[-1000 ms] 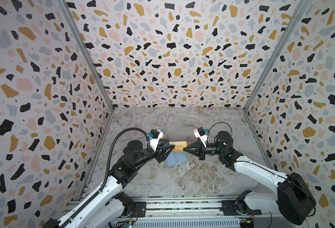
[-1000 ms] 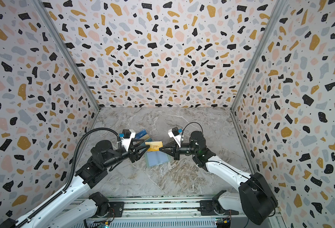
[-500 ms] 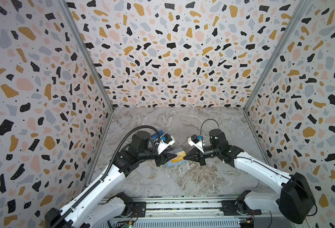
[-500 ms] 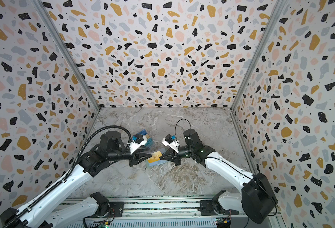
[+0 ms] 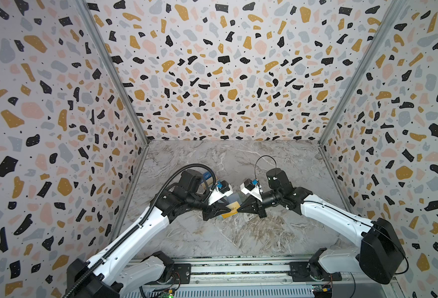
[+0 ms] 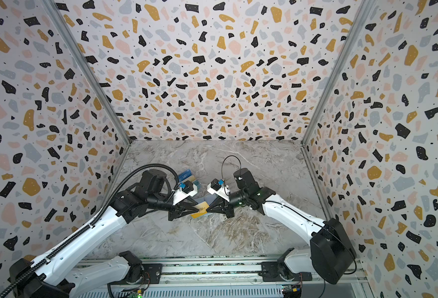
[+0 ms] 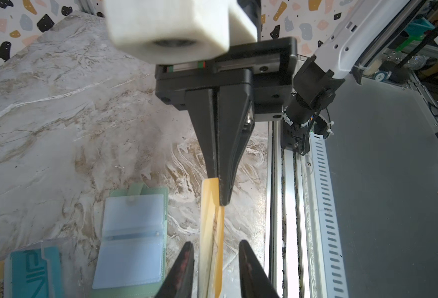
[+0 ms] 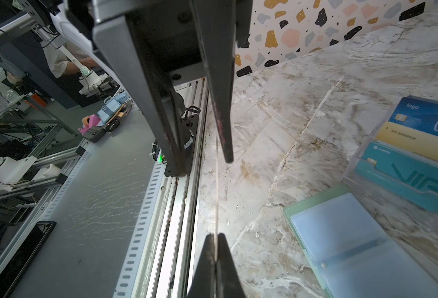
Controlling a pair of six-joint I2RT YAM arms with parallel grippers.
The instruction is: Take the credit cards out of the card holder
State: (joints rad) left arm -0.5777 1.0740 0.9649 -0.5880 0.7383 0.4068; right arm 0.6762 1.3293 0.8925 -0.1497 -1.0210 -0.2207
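Note:
A tan-gold credit card point(image 7: 211, 227) hangs edge-on above the table, pinched at one end by my right gripper point(image 8: 214, 236), which is shut on it. My left gripper point(image 7: 216, 242) is open, one finger on each side of the card's other end with a small gap on both sides. In both top views the two grippers meet tip to tip at the card point(image 5: 231, 207) point(image 6: 200, 210). The mint-green card holder point(image 7: 135, 232) point(image 8: 342, 245) lies open and flat beside them, and its clear sleeves look empty.
A clear tiered plastic stand point(image 8: 354, 165) next to the holder carries a dark blue card point(image 8: 424, 118), a tan-gold card point(image 8: 404, 139) and a teal VIP card point(image 8: 406, 175). The table's front rail point(image 7: 287, 206) is close to the grippers. Patterned walls enclose three sides.
Both grippers have moved toward the front of the table with the card. The left gripper has come onto the card's free end and its jaws have narrowed around it.

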